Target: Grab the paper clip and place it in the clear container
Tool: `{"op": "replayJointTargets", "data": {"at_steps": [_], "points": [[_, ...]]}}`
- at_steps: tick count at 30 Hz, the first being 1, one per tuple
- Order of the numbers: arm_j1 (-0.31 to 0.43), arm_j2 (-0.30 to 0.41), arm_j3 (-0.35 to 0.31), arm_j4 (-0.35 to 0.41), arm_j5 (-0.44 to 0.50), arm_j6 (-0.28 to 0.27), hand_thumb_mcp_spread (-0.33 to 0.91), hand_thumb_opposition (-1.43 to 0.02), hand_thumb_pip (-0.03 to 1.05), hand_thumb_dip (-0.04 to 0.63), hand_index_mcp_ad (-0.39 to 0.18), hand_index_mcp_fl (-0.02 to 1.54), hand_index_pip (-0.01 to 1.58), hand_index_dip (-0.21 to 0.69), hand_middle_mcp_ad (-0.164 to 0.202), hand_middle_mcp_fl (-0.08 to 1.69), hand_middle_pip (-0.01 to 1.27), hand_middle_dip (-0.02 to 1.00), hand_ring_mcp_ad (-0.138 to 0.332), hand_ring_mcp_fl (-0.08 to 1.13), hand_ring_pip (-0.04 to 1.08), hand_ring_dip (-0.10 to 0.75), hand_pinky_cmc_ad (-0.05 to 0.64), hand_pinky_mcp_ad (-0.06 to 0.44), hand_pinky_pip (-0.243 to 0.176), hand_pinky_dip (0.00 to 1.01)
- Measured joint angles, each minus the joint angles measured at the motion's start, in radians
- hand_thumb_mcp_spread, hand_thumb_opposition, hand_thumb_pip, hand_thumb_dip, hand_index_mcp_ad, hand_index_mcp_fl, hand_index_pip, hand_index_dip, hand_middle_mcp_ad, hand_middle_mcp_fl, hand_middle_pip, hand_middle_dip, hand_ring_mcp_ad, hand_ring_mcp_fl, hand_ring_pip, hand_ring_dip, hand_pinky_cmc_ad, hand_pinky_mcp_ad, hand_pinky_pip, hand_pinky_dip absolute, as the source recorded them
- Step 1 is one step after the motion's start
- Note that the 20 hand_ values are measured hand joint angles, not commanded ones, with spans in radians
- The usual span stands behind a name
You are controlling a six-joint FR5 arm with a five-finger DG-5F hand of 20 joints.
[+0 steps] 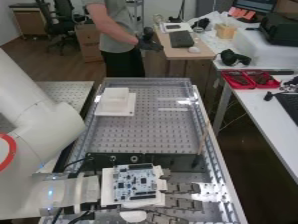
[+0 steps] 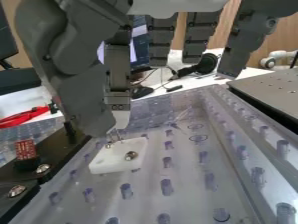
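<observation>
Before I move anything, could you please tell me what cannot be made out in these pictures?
- Thin metal bits by the white block: too small in the wrist view to tell whether they are the paper clip.
- Surface under that block: hidden by the block, wrist view.
- Whatever lies beneath the robot hand: hidden by the hand, high view.
- Rest of the robot arm: cut off by the left edge, high view.

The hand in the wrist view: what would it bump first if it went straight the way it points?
Probably the small white block, or the thin wire just above its edge. The lower end of the hand points down at them. I can't tell how big the gap is.
</observation>
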Motion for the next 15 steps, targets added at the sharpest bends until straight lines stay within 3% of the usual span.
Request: {"op": "replayJointTargets", "data": {"at_steps": [6,11,15], "points": [[0.0,0.001,-0.008,0.018,0.004,0.01,0.41,-0.82,0.72,0.272,-0.208,0.32,1.51,-0.019,0.033,0.02,0.13,0.18,0.113,0.0,0.11,0.096,0.323,0.274,-0.063,0.42],[0.001,0.006,-0.025,0.063,0.008,0.04,0.45,-0.9,0.66,0.267,-0.206,0.5,1.52,-0.028,0.037,0.05,0.13,0.18,0.119,0.0,0.09,0.096,0.319,0.274,-0.061,0.39],[0.001,0.009,-0.036,0.094,0.014,0.071,0.46,-0.91,0.62,0.267,-0.208,0.59,1.42,-0.024,0.033,0.13,0.13,0.18,0.099,0.0,0.1,0.096,0.316,0.272,-0.061,0.33]]}}
